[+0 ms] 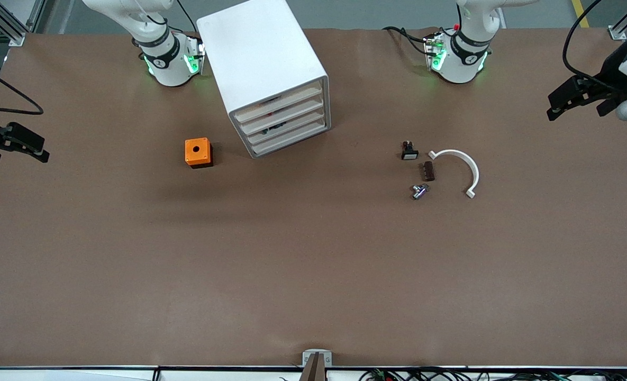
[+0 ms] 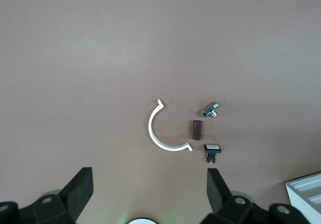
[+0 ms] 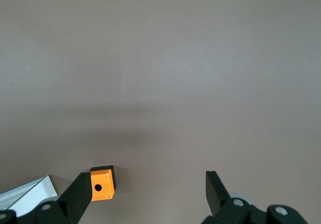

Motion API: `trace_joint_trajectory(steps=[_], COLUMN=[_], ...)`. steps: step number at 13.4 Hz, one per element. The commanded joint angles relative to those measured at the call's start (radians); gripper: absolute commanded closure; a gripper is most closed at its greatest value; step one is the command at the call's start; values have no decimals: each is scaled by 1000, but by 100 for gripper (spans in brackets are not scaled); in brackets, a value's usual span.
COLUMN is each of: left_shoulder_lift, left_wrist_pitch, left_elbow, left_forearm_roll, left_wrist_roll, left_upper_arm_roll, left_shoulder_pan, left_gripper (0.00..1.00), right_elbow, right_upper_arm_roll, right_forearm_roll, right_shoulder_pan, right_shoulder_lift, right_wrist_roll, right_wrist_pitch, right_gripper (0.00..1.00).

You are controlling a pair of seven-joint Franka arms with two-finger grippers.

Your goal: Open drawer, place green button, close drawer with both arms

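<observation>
The white cabinet [image 1: 263, 58] stands between the arm bases, its three stacked drawers all pushed in. The lower tray drawers [image 1: 288, 130] show dark bits through their gaps; I cannot tell what they are. No green-capped button shows anywhere. My left gripper [image 1: 578, 105] hangs open and empty over the left arm's end of the table; in the left wrist view [image 2: 149, 194] its fingers [image 2: 80, 189] stand wide apart. My right gripper [image 1: 14, 148] hangs open and empty over the right arm's end, and it shows wide open in the right wrist view [image 3: 148, 194].
An orange box with a hole [image 1: 198, 152] sits beside the cabinet, toward the right arm's end. Toward the left arm's end lie a black switch with a white face [image 1: 409, 151], a brown block [image 1: 428, 171], a small metal part [image 1: 419, 191] and a white arc [image 1: 464, 166].
</observation>
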Motion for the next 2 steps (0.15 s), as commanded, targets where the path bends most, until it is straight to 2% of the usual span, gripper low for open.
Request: trace_joint_trajectory(steps=[1, 2], left_shoulder_lift=[10, 10], left_wrist_pitch=[-19, -19], left_elbow=[22, 22], left_forearm_roll=[6, 5], left_wrist_roll=[12, 13], left_upper_arm_roll=[9, 8], left_shoulder_pan=[-8, -9], left_gripper=[0, 0], right_elbow=[10, 10], right_upper_arm_roll=[16, 16], right_forearm_roll=[-13, -13], right_shoulder_pan=[-14, -14], right_shoulder_lift=[-1, -3], right_wrist_roll=[-3, -3], right_wrist_pitch=[-11, -11], right_gripper=[0, 0])
